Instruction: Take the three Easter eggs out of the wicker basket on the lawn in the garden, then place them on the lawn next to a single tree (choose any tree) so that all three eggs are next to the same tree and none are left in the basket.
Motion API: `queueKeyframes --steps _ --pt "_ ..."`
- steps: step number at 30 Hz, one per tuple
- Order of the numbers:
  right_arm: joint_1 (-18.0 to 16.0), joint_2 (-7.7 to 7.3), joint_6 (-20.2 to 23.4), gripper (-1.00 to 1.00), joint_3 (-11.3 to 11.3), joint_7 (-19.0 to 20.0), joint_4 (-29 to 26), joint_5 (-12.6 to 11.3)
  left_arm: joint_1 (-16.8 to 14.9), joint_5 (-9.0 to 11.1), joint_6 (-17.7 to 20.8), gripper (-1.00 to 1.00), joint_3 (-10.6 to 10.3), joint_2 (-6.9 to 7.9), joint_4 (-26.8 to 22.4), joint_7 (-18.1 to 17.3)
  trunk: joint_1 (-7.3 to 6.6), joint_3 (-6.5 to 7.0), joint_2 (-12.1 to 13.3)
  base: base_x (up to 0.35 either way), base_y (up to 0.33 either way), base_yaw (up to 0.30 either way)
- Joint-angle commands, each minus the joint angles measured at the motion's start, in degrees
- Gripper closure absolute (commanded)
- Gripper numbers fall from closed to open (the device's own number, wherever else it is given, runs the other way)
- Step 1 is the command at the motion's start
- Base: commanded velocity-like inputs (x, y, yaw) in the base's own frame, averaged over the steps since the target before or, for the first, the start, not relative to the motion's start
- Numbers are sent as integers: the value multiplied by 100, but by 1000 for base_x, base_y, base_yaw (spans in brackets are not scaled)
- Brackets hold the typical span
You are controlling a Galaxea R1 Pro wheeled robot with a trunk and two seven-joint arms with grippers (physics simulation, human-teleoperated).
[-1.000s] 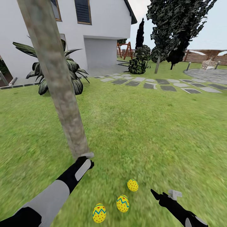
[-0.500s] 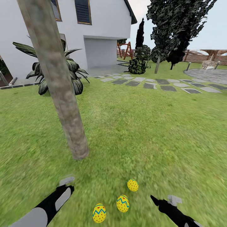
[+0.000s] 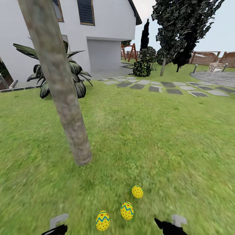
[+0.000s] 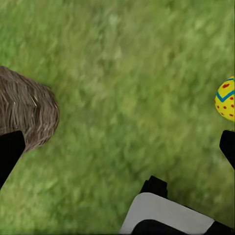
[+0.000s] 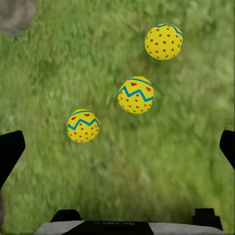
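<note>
I'm pulling both arms back toward me; the left end effector (image 3: 55, 225), up by the trunk a second ago, is now dropping to the frame's bottom edge, and the right end effector (image 3: 168, 225) is retreating too. Both are hanging spread wide, holding nothing. The three Easter eggs (image 3: 127, 210), smooth, glossy yellow and red-dotted, are lying on the fuzzy green lawn (image 3: 156, 137) near the tree (image 3: 65, 98) with its rough mottled bark, so I'm judging the job finished
</note>
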Motion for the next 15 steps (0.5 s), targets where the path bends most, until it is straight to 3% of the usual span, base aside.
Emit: queueKeyframes --steps 1,6,15 --pt "-5 4 -52 -100 -37 27 165 31 17 48 -99 -100 -50 4 107 -82 3 -11 -11 0 0 0" --pt "-5 -2 -219 -100 -31 -177 909 55 237 31 -355 -100 -50 -21 266 -240 3 -11 -11 0 0 0" --pt "-5 4 -273 -100 -21 -586 1627 69 731 19 -707 -100 -50 -41 310 -283 3 -11 -11 0 0 0"
